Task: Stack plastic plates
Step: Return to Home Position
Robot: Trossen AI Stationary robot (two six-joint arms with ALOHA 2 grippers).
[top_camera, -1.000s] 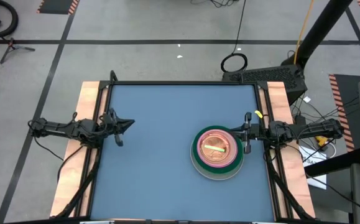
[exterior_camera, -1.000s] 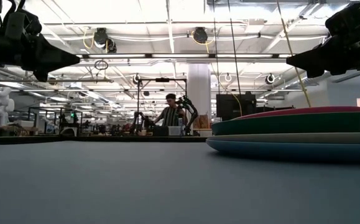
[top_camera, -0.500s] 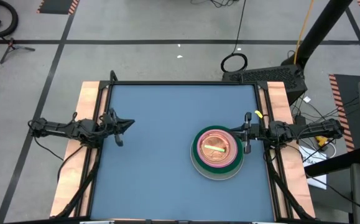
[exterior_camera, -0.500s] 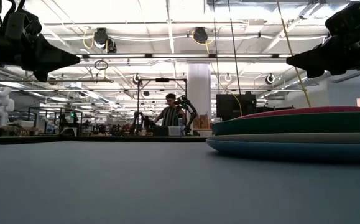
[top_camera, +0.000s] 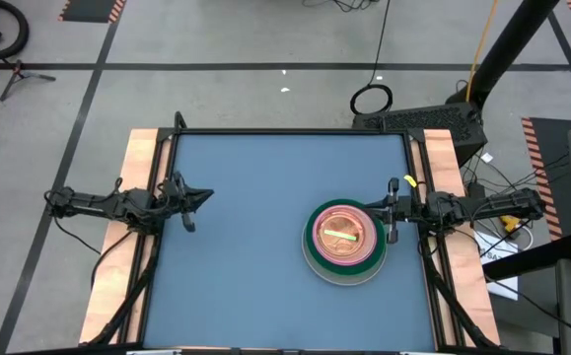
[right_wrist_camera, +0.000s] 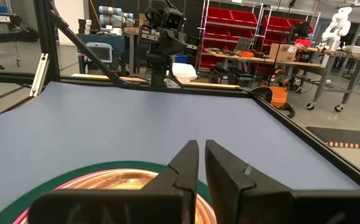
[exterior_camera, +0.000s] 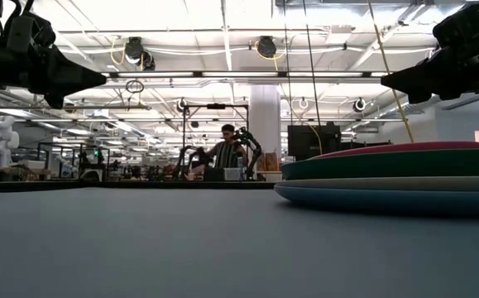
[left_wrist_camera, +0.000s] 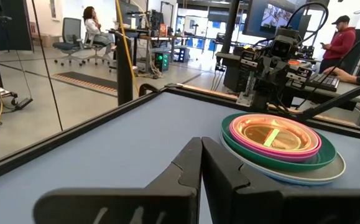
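Stack of round plastic plates (top_camera: 344, 240): glossy, smooth. Translucent pink top plate (left_wrist_camera: 272, 134): shiny. Blue table top (top_camera: 255, 217): matt, smooth. Pale wooden side boards (top_camera: 139, 158): bare, matt. Black frame rail (top_camera: 290, 131): looks metal. Left gripper (left_wrist_camera: 201, 142) fingers: matt dark plastic.

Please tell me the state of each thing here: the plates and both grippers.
plate stack: one pile on the right part of the table, nothing holding it.
left gripper: fingers shut, empty, raised at the table's left edge.
right gripper: fingers shut, empty, raised at the stack's rim.
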